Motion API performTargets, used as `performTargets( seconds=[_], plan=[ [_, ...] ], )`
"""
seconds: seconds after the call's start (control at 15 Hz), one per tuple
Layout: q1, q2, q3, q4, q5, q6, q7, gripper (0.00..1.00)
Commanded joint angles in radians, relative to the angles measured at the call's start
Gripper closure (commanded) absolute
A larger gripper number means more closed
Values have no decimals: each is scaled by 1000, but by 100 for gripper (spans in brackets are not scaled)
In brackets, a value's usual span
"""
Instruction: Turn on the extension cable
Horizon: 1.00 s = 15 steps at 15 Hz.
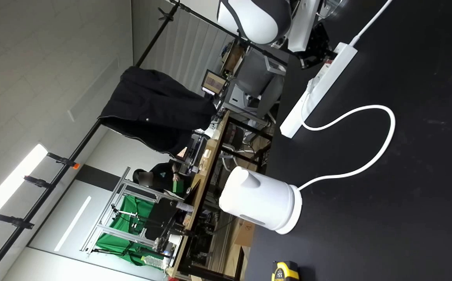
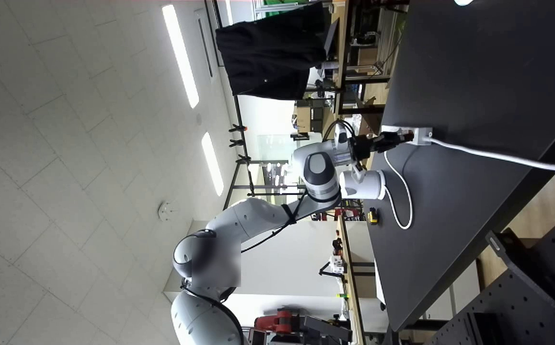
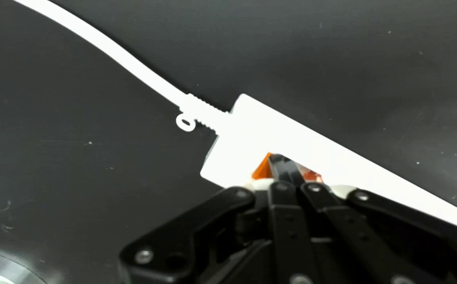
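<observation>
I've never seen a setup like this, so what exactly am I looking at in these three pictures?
That's a robot arm, ending in a black gripper. Two pictures, lying on their side, come from cameras standing outside the robot. The close-up comes from a camera on its wrist. On the dark table are a white kettle, what looks like a yellow-and-black tape measure, and a long white power strip. The kettle's cord runs to the strip. The gripper is shut and seems to hold nothing; its tips are at the strip's orange-red switch, but I can't tell whether they're pressing it.
</observation>
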Motion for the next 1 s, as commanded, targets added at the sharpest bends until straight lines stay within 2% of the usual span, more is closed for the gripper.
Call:
performTargets(
  seconds=[0.0, 0.2, 0.4, 0.47, 0.53, 0.6, 0.93],
  plan=[
    [-61, -90, 47, -27, 16, -28, 9, 100],
    [-99, -176, 73, -48, 35, -36, -6, 100],
    [-112, -246, 76, -62, 5, -90, -4, 100],
    [-113, -262, 73, -65, -10, -110, -1, 74],
    [-114, -275, 70, -66, -24, -136, 5, 74],
    [-117, -285, 71, -67, -38, -160, 5, 69],
    [-130, -299, 82, -60, -84, -249, 14, 34]
  ],
)
